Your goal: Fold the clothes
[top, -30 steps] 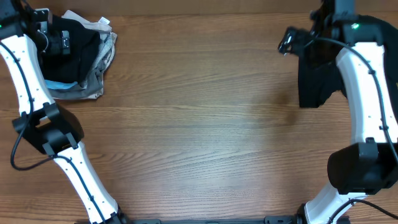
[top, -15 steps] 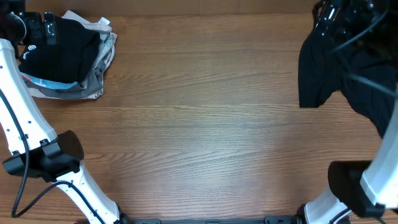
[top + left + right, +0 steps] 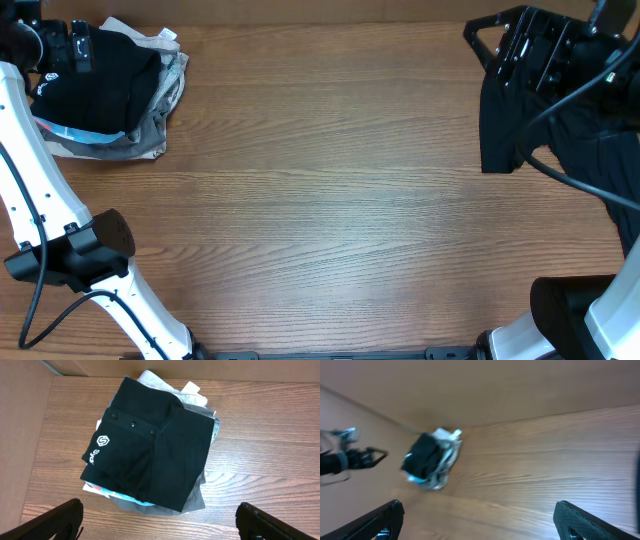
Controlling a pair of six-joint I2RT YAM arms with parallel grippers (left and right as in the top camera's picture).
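Observation:
A stack of folded clothes (image 3: 110,95) lies at the table's far left, with a black T-shirt with a white logo (image 3: 145,455) on top and light blue and grey pieces under it. My left gripper (image 3: 62,45) hovers above the stack's far-left side, open wide and empty (image 3: 160,522). Another black shirt (image 3: 505,125) lies loose at the far right, partly hidden by my right arm. My right gripper (image 3: 490,40) is raised high over that shirt, open and empty (image 3: 480,520). Its blurred wrist view looks across the table to the stack (image 3: 430,460).
Bare wooden table (image 3: 320,200) spans the middle and front. A brown wall (image 3: 20,420) runs along the left edge beside the stack. Both arm bases stand at the front corners.
My left gripper drew back off the stack toward the far-left corner, then held still. My right gripper lifted up from the loose black shirt and turned to face left.

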